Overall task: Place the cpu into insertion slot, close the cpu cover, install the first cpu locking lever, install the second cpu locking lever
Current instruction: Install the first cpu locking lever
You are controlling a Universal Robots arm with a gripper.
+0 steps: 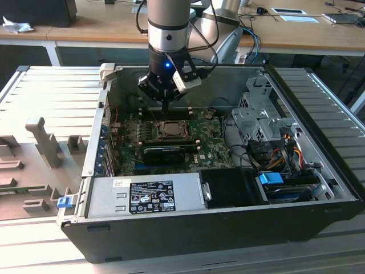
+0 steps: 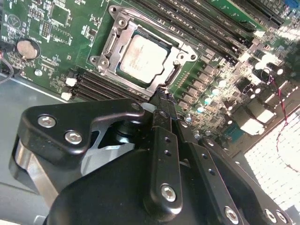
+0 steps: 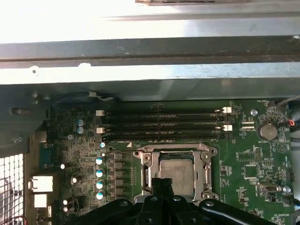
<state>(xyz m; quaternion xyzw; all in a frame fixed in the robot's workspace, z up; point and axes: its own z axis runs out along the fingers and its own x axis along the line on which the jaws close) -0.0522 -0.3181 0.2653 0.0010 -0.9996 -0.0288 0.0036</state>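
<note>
The cpu shows its silver-grey top, lying flat in the insertion slot on the green board. Around it lies the cpu cover, a metal frame with a square window, folded down flat. In the first wrist view the cpu sits inside the same cover. My gripper hangs upright inside the computer case, shut with nothing between its fingers. Its tip is just off one edge of the socket, close to the frame, and partly covers that edge. I cannot make out how the locking levers stand.
A long black card lies just beyond the socket toward the grey power supply. Long memory slots run beside the socket on the other side. A metal drive cage with cables stands at the exterior view's right. Case walls enclose the board.
</note>
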